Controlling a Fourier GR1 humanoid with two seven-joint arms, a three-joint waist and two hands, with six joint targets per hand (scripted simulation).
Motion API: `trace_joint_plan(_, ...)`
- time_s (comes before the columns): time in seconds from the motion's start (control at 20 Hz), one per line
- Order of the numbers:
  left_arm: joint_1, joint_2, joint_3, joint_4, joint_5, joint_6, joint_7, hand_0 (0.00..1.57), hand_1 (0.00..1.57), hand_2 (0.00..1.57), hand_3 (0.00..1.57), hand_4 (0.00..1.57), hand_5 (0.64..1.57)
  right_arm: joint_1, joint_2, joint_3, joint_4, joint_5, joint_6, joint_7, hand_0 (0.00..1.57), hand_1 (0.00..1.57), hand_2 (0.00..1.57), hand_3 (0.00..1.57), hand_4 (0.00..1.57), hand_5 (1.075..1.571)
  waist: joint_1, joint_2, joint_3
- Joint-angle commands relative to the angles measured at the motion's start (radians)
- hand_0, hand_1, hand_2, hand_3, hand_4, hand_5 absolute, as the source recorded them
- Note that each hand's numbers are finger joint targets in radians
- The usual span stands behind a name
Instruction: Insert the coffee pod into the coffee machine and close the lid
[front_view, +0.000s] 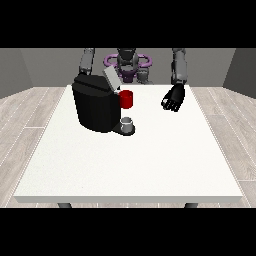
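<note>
The black coffee machine stands on the white table, left of centre and towards the back. Its grey lid is tilted up and open. A red thing at the machine shows at the machine's upper right side. On the machine's low black base sits a grey thing; I cannot tell whether it is the pod. The hand at the view's right hangs over the table's back right part with relaxed fingers and holds nothing. The arm at the view's left goes down behind the machine, which hides its hand.
The table's front edge runs near the bottom of the view. White tabletop spreads in front of the machine and to its right. The robot's torso is behind the table's back edge.
</note>
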Motion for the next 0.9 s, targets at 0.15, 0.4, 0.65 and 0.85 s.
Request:
trace_joint_plan(0.15, -0.059, -0.038, 0.069, -0.013, 0.1, -0.101, -0.075, 1.45, 1.45, 1.44, 1.36, 0.52, 1.571, 0.028, 0.002, 0.001, 0.028, 0.026, -0.028, -0.021, 0.0, 0.0, 0.0, 0.0, 0.0, 1.571, 0.006, -0.053, -0.0006)
trace_joint_plan(0.4, -0.129, -0.026, 0.066, -0.042, 0.09, -0.235, -0.01, 1.4, 1.4, 1.39, 1.32, 0.5, 1.571, -0.031, -0.015, -0.04, 0.085, 0.0, -0.014, 0.003, 0.0, 0.0, 0.0, 0.0, 0.0, 1.571, 0.04, -0.087, -0.0003)
trace_joint_plan(0.65, -0.172, -0.069, 0.048, -0.098, 0.102, -0.34, 0.037, 1.42, 1.42, 1.4, 1.34, 0.56, 1.571, 0.037, 0.0, -0.025, 0.111, 0.005, -0.016, -0.008, 0.0, 0.0, 0.0, 0.0, 0.0, 1.571, 0.033, -0.174, -0.0001)
trace_joint_plan(0.85, -0.282, -0.089, 0.061, -0.12, 0.096, -0.381, 0.138, 1.34, 1.34, 1.37, 1.35, 0.56, 1.571, -0.006, 0.027, -0.016, 0.106, -0.003, -0.017, -0.028, 0.0, 0.0, 0.0, 0.0, 0.0, 1.571, 0.016, -0.162, 0.0001)
